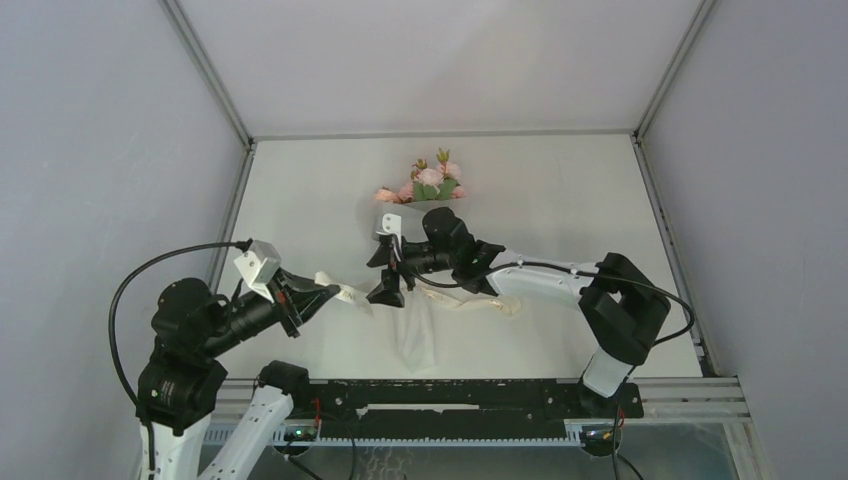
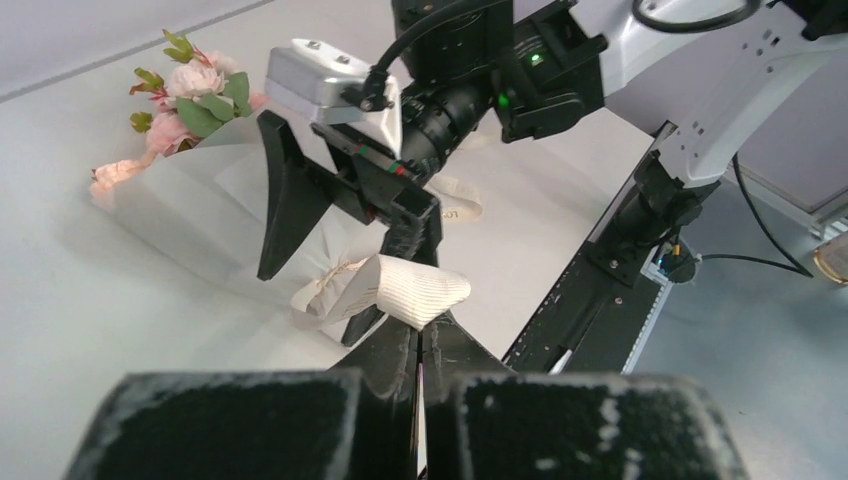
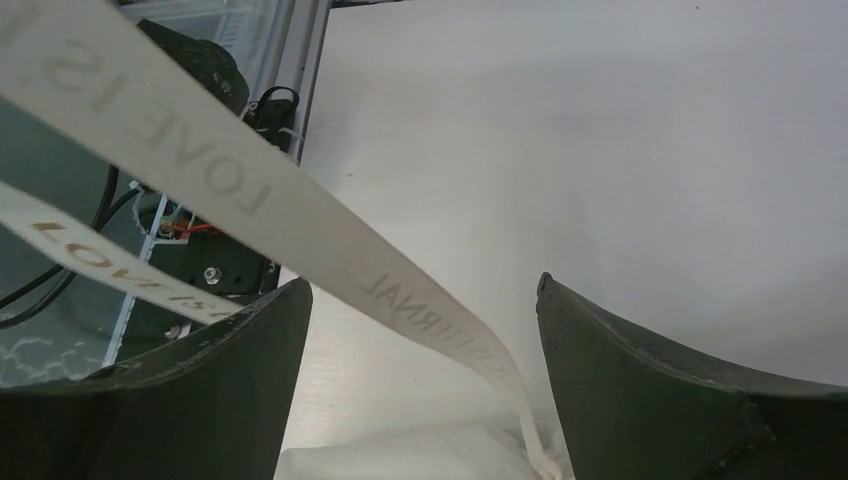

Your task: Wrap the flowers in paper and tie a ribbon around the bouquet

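Ribbon (image 3: 250, 200), its lettering readable only from the right wrist, slants between the wide-spread fingers of the right gripper (image 3: 422, 285), which hangs over the bouquet (image 1: 415, 335). Left of the bouquet, the left gripper (image 2: 420, 335) pinches the ribbon's end. Paper (image 2: 180, 220) cones the flowers (image 2: 195, 80); from overhead, the right arm (image 1: 540, 280) covers the bouquet's middle.

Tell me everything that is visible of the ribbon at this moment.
The ribbon is a long, narrow, cream fabric band with dark printed letters. One folded end is pinched in the shut left gripper. A stretched part passes between the open fingers of the right gripper, which do not grip it, down to the paper of the bouquet. Another curly part lies on the table beside the bouquet.
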